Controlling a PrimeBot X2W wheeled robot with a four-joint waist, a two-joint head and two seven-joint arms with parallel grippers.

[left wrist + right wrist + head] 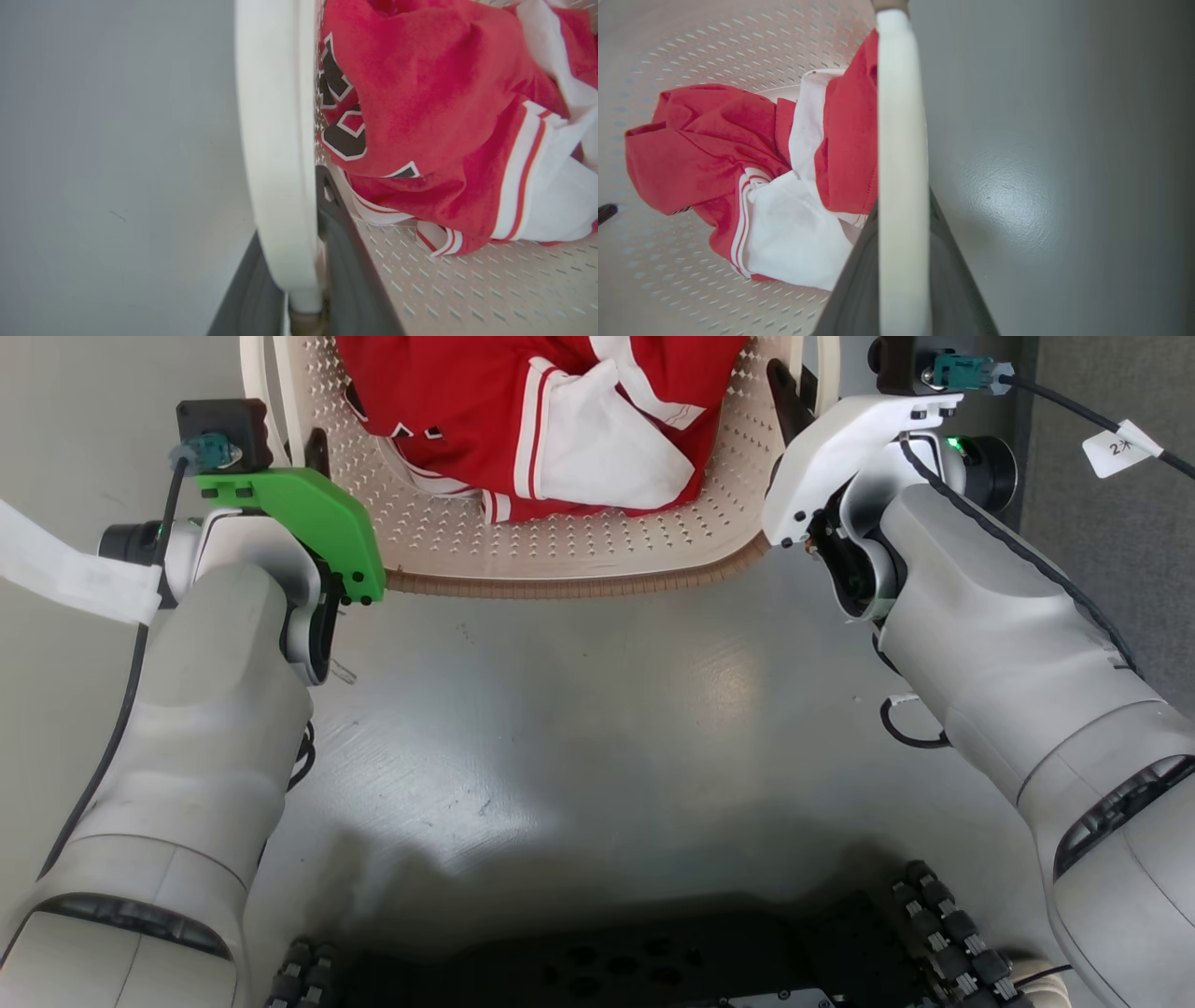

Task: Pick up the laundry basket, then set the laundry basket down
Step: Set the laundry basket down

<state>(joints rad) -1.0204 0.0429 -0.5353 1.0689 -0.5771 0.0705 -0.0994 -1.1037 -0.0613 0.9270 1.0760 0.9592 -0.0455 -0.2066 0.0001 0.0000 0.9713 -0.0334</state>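
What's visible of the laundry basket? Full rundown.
The laundry basket is cream-white perforated plastic, round-cornered, with a brown woven-look rim and smooth white side handles. It sits upright over grey floor; whether lifted, I cannot tell. A red-and-white garment lies crumpled inside. The left gripper clamps one handle, the right gripper the other.

We count one laundry basket (560, 551), two white handles on it (left handle (275, 140), right handle (901, 140)), one red-and-white clothing heap (448, 392) whose garments we cannot separate, and two end effectors: left end effector (303, 443), right end effector (794, 392).
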